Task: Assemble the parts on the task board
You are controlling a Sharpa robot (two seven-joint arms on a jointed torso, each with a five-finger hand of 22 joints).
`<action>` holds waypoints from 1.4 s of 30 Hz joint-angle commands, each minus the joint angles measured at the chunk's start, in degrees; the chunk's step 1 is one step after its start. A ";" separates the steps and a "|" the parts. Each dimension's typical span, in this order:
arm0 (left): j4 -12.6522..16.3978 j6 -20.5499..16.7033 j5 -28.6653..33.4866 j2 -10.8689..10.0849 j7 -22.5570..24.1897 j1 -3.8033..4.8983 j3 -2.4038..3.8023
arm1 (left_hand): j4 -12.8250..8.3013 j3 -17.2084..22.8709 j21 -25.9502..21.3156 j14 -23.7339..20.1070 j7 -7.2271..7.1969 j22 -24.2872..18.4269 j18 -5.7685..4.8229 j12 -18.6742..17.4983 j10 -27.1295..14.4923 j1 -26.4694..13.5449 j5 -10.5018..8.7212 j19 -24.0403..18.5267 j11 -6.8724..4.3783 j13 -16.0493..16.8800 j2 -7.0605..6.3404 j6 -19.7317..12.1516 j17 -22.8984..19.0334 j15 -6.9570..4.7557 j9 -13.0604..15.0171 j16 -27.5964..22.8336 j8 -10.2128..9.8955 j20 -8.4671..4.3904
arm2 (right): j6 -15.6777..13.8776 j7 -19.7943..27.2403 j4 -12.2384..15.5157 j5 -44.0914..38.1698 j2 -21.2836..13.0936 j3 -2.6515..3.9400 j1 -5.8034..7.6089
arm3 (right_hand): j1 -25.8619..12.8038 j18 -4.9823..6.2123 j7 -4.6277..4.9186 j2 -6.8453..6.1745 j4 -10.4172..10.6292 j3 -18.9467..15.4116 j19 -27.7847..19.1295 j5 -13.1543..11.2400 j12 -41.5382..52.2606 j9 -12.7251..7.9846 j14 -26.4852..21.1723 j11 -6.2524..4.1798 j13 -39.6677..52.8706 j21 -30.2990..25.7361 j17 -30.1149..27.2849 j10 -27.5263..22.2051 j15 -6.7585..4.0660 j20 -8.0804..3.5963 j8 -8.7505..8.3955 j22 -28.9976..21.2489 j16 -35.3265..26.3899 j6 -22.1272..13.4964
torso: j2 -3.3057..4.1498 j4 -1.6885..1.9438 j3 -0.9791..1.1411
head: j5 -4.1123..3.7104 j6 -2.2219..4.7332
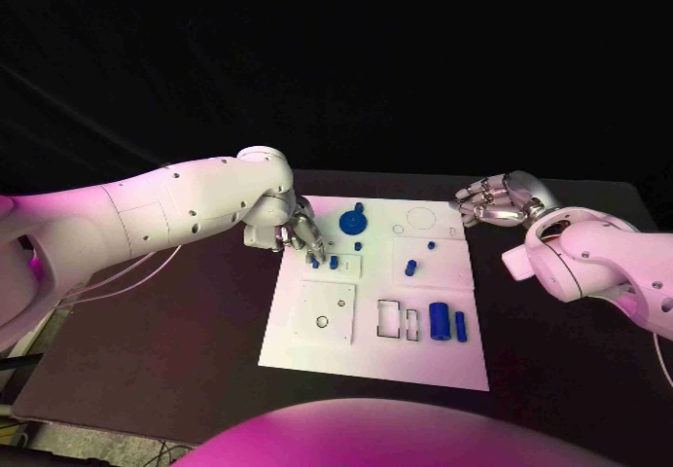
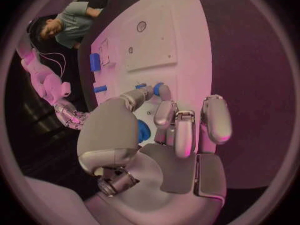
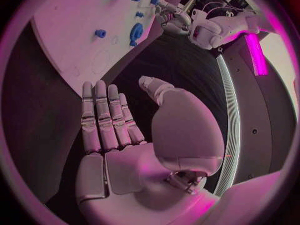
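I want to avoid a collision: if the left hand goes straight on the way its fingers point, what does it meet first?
Probably the small blue part just under the left hand, standing on the task board; whether the fingers already touch it is unclear.

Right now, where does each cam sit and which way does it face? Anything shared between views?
Head view: on the robot's head, looking down at the white rectangular task board on the black table; both white arms enter, left hand over the board's far left part, right hand off its far right corner.
Left wrist view: behind the left hand, facing along the board.
Right wrist view: behind the right hand, facing across the board.
Shared: both wrist views show the blue round part; the right wrist view also shows the left hand.
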 commanded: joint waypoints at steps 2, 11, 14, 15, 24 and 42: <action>0.06 -1.12 -0.32 0.18 -0.21 -0.69 -0.37 | 1.04 -0.54 -0.41 5.96 0.28 10.21 0.13 0.37 0.11 -0.85 -1.43 0.10 0.15 0.07 -0.30 0.34 15.09 -0.20 0.00 0.21 -3.22 -0.04 | 0.82 0.25 -0.01 -0.46 0.02 0.00 -0.07 | -0.05 0.64 1.85 0.36 -0.25 -0.08 0.19 0.35 0.24 -0.09 0.03 0.14 -0.08 -0.39 -0.07 -0.36 0.14 0.15 0.21 -0.10 -0.31 -0.56 | -0.06 -0.01 -0.02 | -0.08 0.00; 0.30 -0.73 -1.92 -0.28 -0.21 -0.82 -0.39 | 2.79 -2.16 -0.37 5.96 0.28 10.26 0.11 0.46 0.03 -1.76 -4.03 0.22 0.18 0.11 -0.79 0.94 15.09 -0.16 0.54 0.21 -3.21 0.02 | 0.95 0.25 -0.16 -0.46 0.04 0.00 -0.18 | -0.07 0.62 1.86 0.36 -0.26 -0.09 0.16 0.35 0.25 -0.11 -0.04 0.16 -0.12 -0.43 -0.10 -0.39 0.16 0.16 0.20 -0.17 -0.38 -0.59 | -0.03 -0.02 -0.02 | -0.23 0.00; 0.40 -1.06 -2.27 -0.52 -0.16 -0.86 -0.39 | 3.28 -2.64 -0.44 5.96 0.35 10.25 0.12 0.40 -0.05 -1.99 -4.88 0.21 0.22 0.03 -0.93 0.73 15.09 -0.14 0.60 0.21 -3.25 0.02 | 0.96 0.25 -0.21 -0.46 0.02 0.00 -0.21 | -0.07 0.62 1.86 0.36 -0.26 -0.09 0.16 0.35 0.25 -0.11 -0.04 0.16 -0.12 -0.43 -0.10 -0.39 0.16 0.16 0.20 -0.17 -0.38 -0.59 | -0.01 -0.01 -0.05 | -0.28 0.00; 0.45 -1.25 -2.37 -0.61 -0.14 -0.88 -0.39 | 3.63 -2.98 -0.38 5.96 0.39 10.28 0.10 0.44 -0.07 -2.12 -5.44 0.26 0.25 0.07 -0.97 0.65 15.09 -0.12 0.65 0.21 -3.24 0.02 | 0.97 0.25 -0.21 -0.46 0.02 0.00 -0.22 | -0.07 0.62 1.86 0.36 -0.26 -0.09 0.16 0.35 0.25 -0.11 -0.04 0.16 -0.12 -0.43 -0.10 -0.39 0.16 0.16 0.20 -0.17 -0.38 -0.59 | -0.01 -0.01 -0.04 | -0.29 0.00; 1.59 -5.07 -3.10 -1.71 1.07 -0.93 -0.22 | 6.56 -6.73 -0.19 5.96 0.50 10.36 0.05 0.79 -0.02 -1.75 -9.03 0.51 0.33 0.30 -1.02 0.15 15.09 -0.05 0.98 0.21 -3.11 0.08 | 0.91 0.29 -0.26 -0.43 0.01 0.00 -0.32 | -0.09 0.62 1.87 0.38 -0.27 -0.10 0.15 0.34 0.27 -0.12 -0.07 0.17 -0.16 -0.47 -0.13 -0.41 0.17 0.17 0.21 -0.22 -0.44 -0.61 | -0.01 0.06 -0.06 | -0.27 0.00; 5.22 -11.58 -0.52 -4.90 2.54 -0.66 1.33 | 12.14 -16.83 -0.07 5.96 0.27 10.44 0.00 1.16 0.10 0.06 5.34 0.80 0.12 0.44 0.29 0.38 15.09 -0.25 1.85 0.21 -2.04 -0.13 | 0.87 0.29 -0.35 -0.19 -0.22 0.00 -0.45 | -0.24 0.62 1.89 0.40 -0.21 -0.16 0.14 0.34 0.31 -0.14 -0.10 0.19 -0.22 -0.52 -0.16 -0.42 0.19 0.18 0.22 -0.34 -0.52 -0.63 | -0.05 0.00 0.05 | -0.22 0.00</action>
